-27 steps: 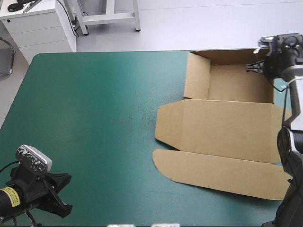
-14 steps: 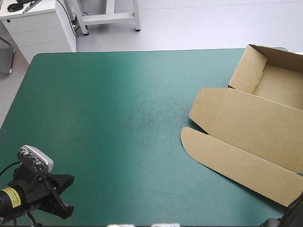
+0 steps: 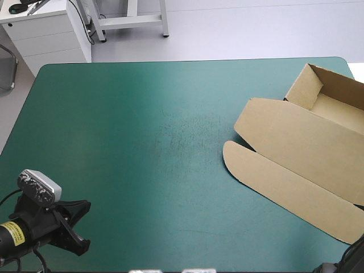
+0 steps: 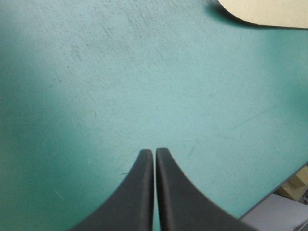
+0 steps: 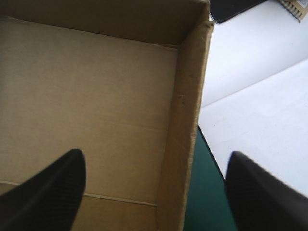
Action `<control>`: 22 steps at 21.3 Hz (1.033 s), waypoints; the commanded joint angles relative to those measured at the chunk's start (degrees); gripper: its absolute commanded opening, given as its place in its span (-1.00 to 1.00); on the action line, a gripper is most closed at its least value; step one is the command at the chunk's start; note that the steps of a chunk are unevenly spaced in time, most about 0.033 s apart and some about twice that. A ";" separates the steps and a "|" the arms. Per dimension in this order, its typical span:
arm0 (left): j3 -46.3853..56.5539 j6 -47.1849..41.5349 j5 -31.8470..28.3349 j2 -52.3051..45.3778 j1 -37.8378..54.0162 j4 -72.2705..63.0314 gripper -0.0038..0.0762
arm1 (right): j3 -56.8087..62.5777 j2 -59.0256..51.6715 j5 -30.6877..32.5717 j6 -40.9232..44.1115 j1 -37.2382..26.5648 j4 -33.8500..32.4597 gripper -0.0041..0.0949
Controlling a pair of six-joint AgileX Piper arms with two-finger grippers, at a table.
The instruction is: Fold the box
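From above, you see the box (image 3: pixel 296 165), tray open and lid flat, now turned and dragged from its earlier spot toward the far right corner of the table (image 3: pixel 142 114). Left wrist: your left gripper (image 4: pixel 154 153) is closed, empty, over bare teal-green cover (image 4: pixel 144 72). Right wrist: the right gripper (image 5: pixel 156 154) gapes astride one box wall, holding nothing; folding is not done

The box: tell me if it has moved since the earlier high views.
Yes. The box has slid toward the table's right edge and turned, its tray now at the far right corner.
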 commanded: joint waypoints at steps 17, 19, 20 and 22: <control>-1.17 -2.23 -3.75 0.38 -0.03 6.53 -0.92 | 17.58 -35.44 0.62 -13.99 3.61 26.57 -0.95; -1.17 -1.69 -4.43 0.38 -0.03 7.02 -0.92 | 26.18 -42.27 0.51 -16.65 3.58 28.90 -0.95; -1.17 -1.46 -4.70 0.38 -0.03 7.99 -0.92 | 31.87 -47.02 0.51 -18.39 3.58 30.98 -0.96; -0.97 -1.46 -4.70 0.38 -0.03 9.42 -0.92 | 38.82 -53.49 0.51 -21.66 3.58 34.24 -0.95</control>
